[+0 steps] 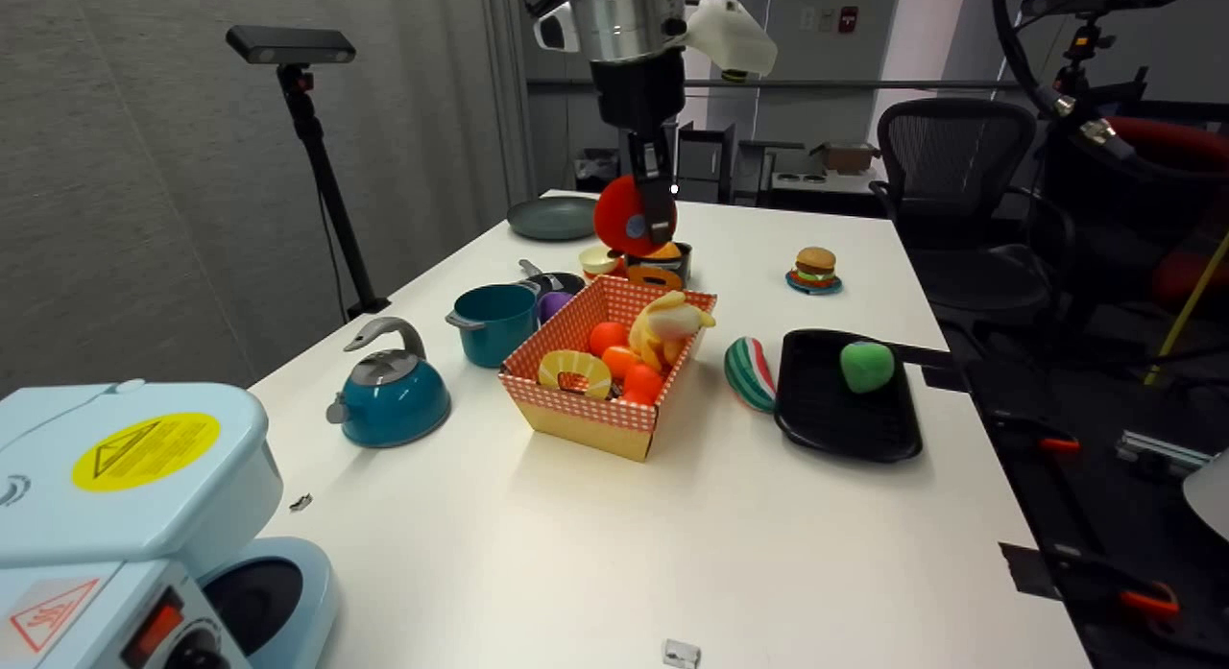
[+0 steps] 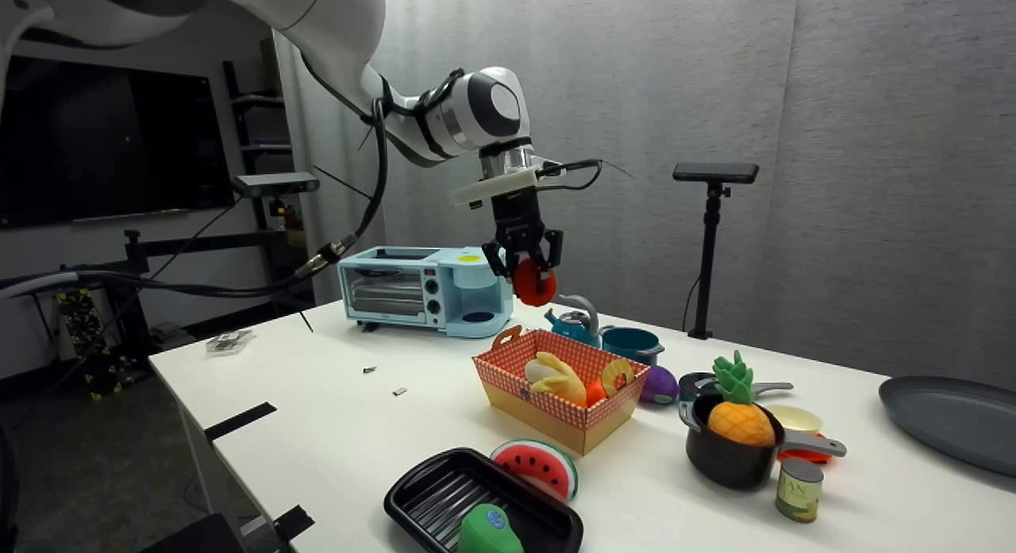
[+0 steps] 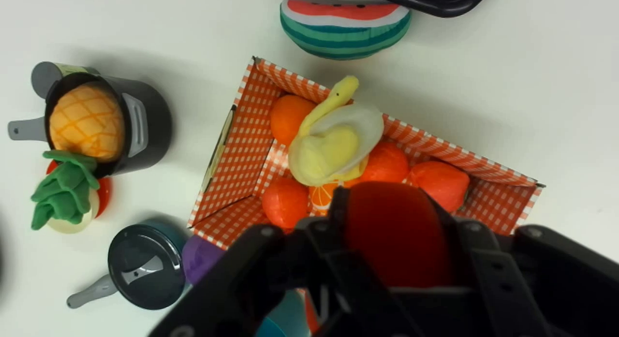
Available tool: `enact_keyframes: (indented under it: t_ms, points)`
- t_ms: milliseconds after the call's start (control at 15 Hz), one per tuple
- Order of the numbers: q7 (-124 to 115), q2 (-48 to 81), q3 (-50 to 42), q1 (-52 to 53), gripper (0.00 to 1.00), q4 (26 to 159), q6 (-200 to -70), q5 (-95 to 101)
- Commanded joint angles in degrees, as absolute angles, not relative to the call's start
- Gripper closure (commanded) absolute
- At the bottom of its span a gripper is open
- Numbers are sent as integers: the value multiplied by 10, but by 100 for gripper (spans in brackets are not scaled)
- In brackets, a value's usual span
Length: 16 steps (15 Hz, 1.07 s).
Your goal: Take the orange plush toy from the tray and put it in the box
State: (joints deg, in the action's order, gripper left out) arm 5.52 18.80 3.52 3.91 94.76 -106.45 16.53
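My gripper [image 2: 525, 269] is shut on the orange plush toy [image 2: 536, 285], a roundish red-orange soft toy. The toy also shows between the fingers in the wrist view [image 3: 399, 235] and in an exterior view [image 1: 620, 216]. My gripper holds it in the air, over or near the box; the exact offset is hard to tell. The box [image 1: 576, 431] has red-and-white checked sides and stands open; it also shows in the wrist view [image 3: 237, 134]. Several red-orange toys, a yellow-white plush and a pineapple ring lie in it. The black tray [image 1: 816, 400] holds a green round toy [image 1: 867, 366].
A watermelon toy [image 2: 540, 467] lies between tray and box. A teal pot [image 1: 494, 323], a teal kettle [image 1: 396, 395], a purple toy [image 2: 659, 385] and a black pot [image 2: 726, 458] with a pineapple toy [image 2: 742, 422] stand around the box. A burger toy [image 1: 814, 269] lies farther off.
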Motion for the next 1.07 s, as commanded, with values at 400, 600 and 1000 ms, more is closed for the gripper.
enact_keyframes:
  t_ms: [400,600,1000]
  points:
    - [63,180,30,40,0,938,-1052,160]
    - [81,160,33,35,0,954,-1053,146]
    - [145,89,32,19,0,1002,-1038,115]
